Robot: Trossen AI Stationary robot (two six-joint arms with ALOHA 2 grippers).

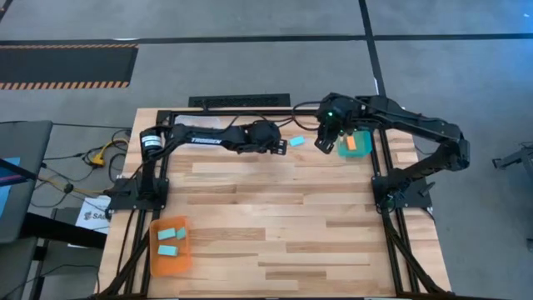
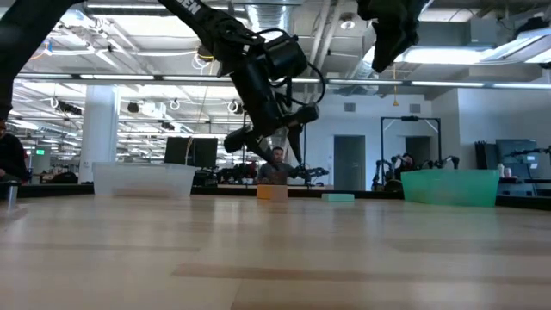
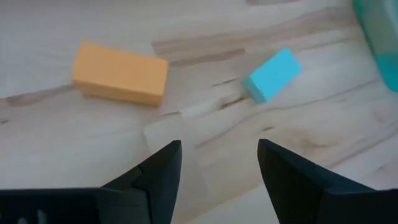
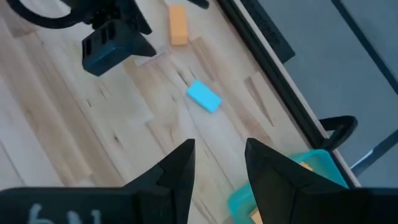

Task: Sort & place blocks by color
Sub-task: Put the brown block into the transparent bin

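My left gripper (image 3: 219, 167) is open and empty, hovering over the far middle of the table (image 1: 281, 146). Just ahead of its fingers, an orange block (image 3: 121, 73) and a light blue block (image 3: 272, 74) lie flat on the wood, both also visible in the low view as the orange block (image 2: 272, 192) and the blue block (image 2: 337, 197). My right gripper (image 4: 219, 155) is open and empty, raised above the table (image 1: 325, 137) beside the teal tray (image 1: 360, 152), which holds an orange block (image 1: 351, 143). The blue block (image 4: 204, 96) lies below and ahead of it.
An orange tray (image 1: 158, 265) at the near left holds three light blue blocks (image 1: 171, 233). A clear tray (image 2: 142, 179) stands at the far left in the low view. Black frame rails (image 1: 250, 108) run along the table's far edge and sides. Bare wood fills the middle and near right.
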